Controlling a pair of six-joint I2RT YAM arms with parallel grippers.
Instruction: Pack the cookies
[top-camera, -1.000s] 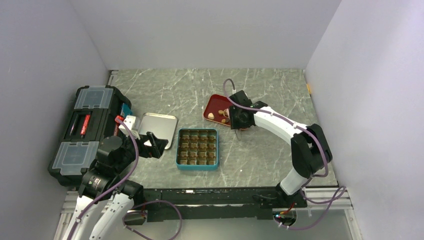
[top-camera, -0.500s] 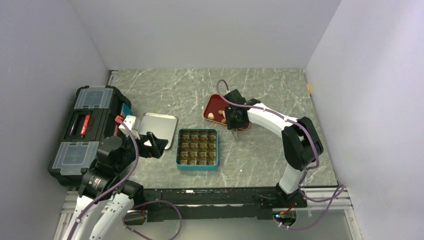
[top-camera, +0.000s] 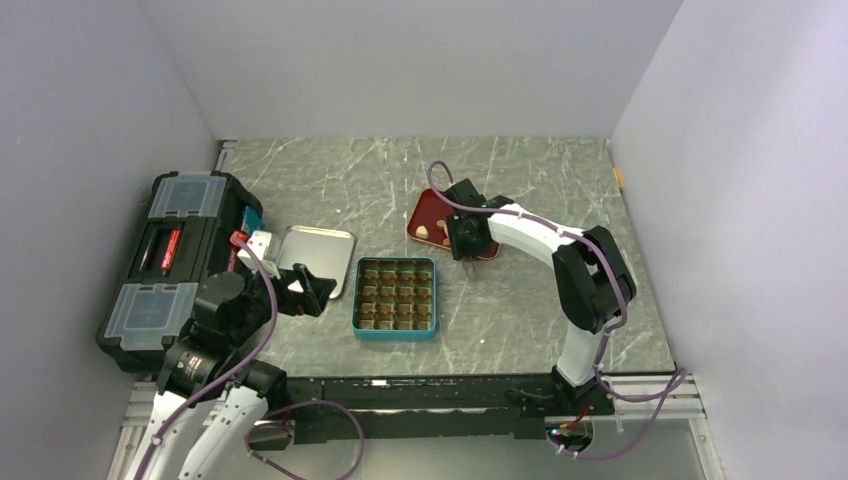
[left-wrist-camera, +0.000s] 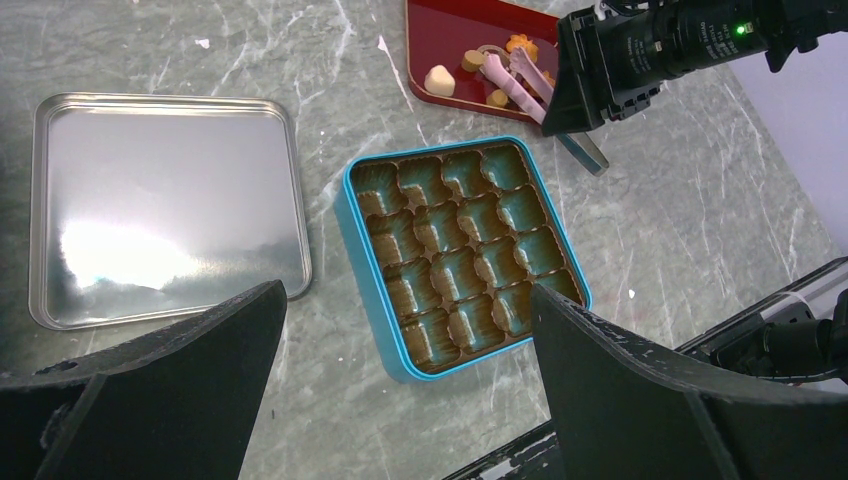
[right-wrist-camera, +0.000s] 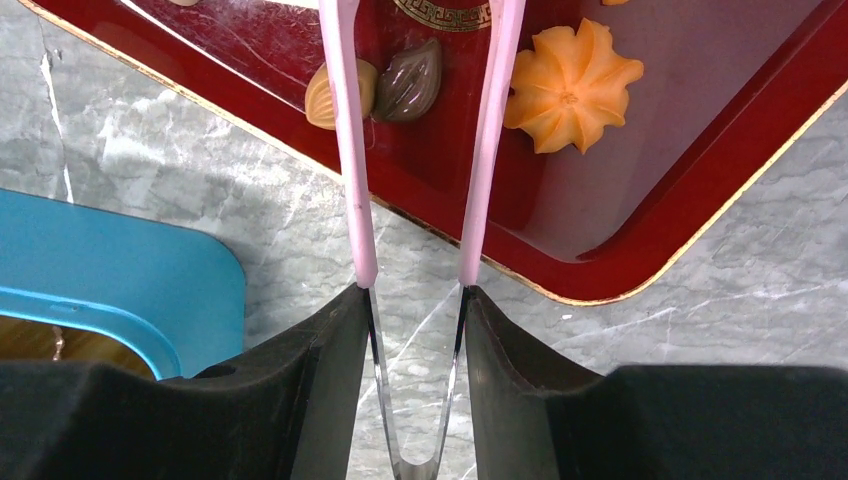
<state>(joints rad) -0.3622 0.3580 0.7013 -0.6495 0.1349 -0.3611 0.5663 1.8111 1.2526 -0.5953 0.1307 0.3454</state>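
Right gripper (right-wrist-camera: 413, 330): jaws grasping the tongs (right-wrist-camera: 345, 180) by their metal end. The two pink arms stand apart and run out of the top of the wrist view, over the red tray (right-wrist-camera: 700, 130).
Left gripper (top-camera: 308, 289): jaws released wide with nothing between them. It hovers at lower left of the overhead view, above the tin and the lid.
Cookies: those in view all lie on the red tray, at upper middle of the overhead view.
Orange flower cookie (right-wrist-camera: 570, 85): just right of the right tong arm, not touching it.
Dark brown cookie (right-wrist-camera: 408, 85): between the two tong arms.
Tan cookie (right-wrist-camera: 320, 95): touching the dark brown one, partly behind the left tong arm.
Cream lump (left-wrist-camera: 438, 80): near the tray's left side in the left wrist view, apart from the others.
Tin (left-wrist-camera: 355, 230): teal and open, with brown compartments, just below and left of the tray.
Lid (left-wrist-camera: 160, 210): silvery, flat on the table (top-camera: 330, 180), left of the tin and apart from it.
Toolbox (top-camera: 170, 260): black, at the far left.
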